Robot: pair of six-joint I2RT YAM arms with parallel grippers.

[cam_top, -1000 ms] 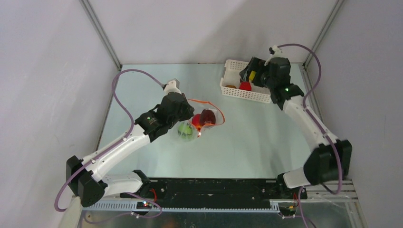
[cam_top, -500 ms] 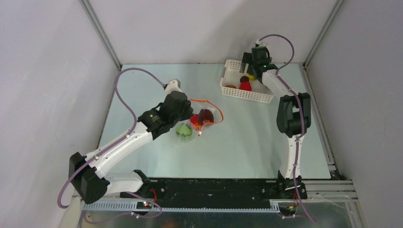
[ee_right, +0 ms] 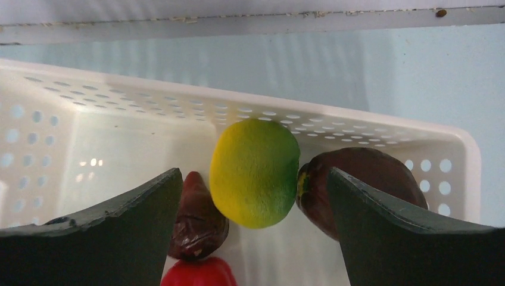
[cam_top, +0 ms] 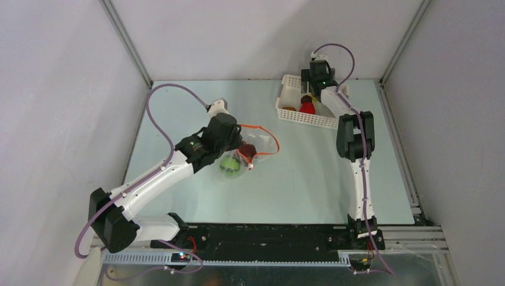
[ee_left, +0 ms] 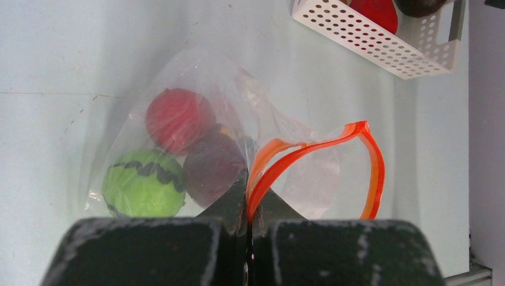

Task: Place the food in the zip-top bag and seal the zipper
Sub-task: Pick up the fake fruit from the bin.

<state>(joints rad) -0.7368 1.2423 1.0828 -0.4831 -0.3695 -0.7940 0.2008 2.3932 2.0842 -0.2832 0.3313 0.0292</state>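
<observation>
The clear zip-top bag lies left of the table's middle with its mouth gaping. My left gripper is shut on the orange-red zipper at the bag's near edge. Inside the bag are a red ball, a maroon one and a bright green one. My right gripper is open inside the white basket, its fingers on either side of a yellow-green fruit without touching it. A dark maroon fruit, a small dark brown piece and a red fruit lie beside it.
The basket stands at the back right of the table, close to the rear wall. The right arm stretches upright from its base towards it. The left arm reaches diagonally across the left half. Walls close in on three sides.
The right arm swung from the basket's right side to stand over its far end, the gripper now down among the fruit. The left gripper and bag barely moved.
</observation>
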